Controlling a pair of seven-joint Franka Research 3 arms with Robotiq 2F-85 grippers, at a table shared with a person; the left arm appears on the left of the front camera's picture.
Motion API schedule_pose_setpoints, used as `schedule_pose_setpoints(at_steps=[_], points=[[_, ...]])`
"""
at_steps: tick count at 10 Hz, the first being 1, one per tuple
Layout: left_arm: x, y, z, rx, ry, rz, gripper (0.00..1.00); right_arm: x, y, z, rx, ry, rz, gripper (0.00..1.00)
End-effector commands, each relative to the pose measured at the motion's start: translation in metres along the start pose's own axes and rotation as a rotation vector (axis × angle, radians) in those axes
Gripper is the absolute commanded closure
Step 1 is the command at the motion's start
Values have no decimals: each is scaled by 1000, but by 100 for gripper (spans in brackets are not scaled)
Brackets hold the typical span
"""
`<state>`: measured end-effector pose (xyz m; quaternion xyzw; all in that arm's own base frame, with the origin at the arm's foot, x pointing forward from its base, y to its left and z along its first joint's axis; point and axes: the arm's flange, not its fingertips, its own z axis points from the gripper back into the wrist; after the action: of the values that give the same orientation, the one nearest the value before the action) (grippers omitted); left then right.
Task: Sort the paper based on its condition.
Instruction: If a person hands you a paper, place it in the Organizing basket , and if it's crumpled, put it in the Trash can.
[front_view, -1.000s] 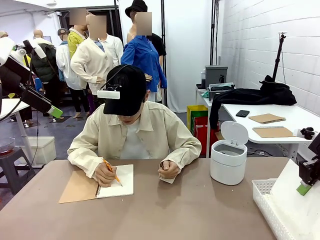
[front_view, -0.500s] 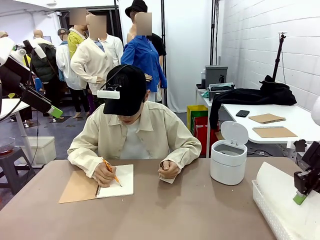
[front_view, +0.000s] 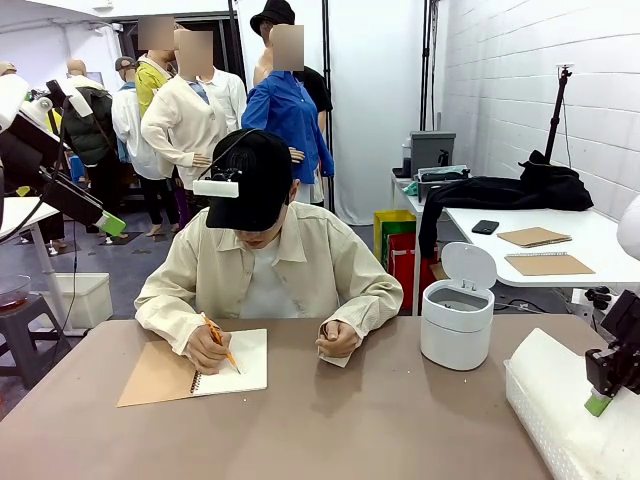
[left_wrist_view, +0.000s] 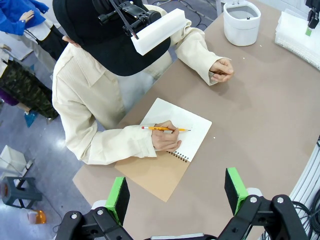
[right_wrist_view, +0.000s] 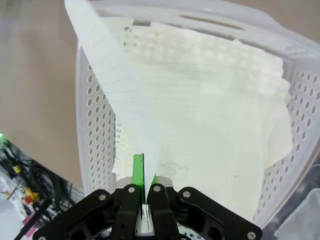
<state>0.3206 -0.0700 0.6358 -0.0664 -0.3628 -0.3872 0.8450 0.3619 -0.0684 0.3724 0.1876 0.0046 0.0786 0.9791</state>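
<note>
My right gripper (right_wrist_view: 145, 200) is shut on the edge of one thin white sheet of paper (right_wrist_view: 117, 80), which rises and curves away from its fingers. In the front view that gripper (front_view: 598, 402) hangs low at the right edge, and the held sheet (front_view: 550, 375) arches over the white slotted basket (front_view: 530, 420). More lined sheets (right_wrist_view: 215, 125) lie flat inside the basket (right_wrist_view: 86, 130). High at the left, my left gripper (left_wrist_view: 176, 194) stands open with nothing between its pads, to the left of the person's spiral notebook (left_wrist_view: 175, 120).
A person sits at the far side, writing with a pencil (left_wrist_view: 165, 129) in the open notebook (front_view: 195, 367); the other hand (front_view: 338, 340) rests on the table. A white lidded bin (front_view: 457, 320) stands beside the basket. Bare brown tabletop (front_view: 350, 420) lies in the middle.
My right gripper has come down and slightly left with the sheet, which now bows lower over the basket. The left arm and the person have hardly moved.
</note>
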Motion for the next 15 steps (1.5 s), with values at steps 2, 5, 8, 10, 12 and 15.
schedule_pose_setpoints(at_steps=[2, 5, 8, 10, 12, 15], points=[[0, 1, 1, 3, 0, -6, 0, -4, 2, 1, 34, 51, -115, 100], [0, 1, 1, 3, 0, -6, 0, -8, 0, 5, 10, 91, -211, 100], [0, 1, 1, 3, 0, -6, 0, -8, 0, 10, -17, 125, -267, 96], [0, 1, 1, 3, 0, -6, 0, -8, -1, 13, -82, 141, -264, 59], [0, 1, 1, 3, 0, -6, 0, -10, -6, 20, -137, 164, -265, 22], [0, 1, 1, 3, 0, -6, 0, -12, -10, 41, -294, 172, -267, 0]])
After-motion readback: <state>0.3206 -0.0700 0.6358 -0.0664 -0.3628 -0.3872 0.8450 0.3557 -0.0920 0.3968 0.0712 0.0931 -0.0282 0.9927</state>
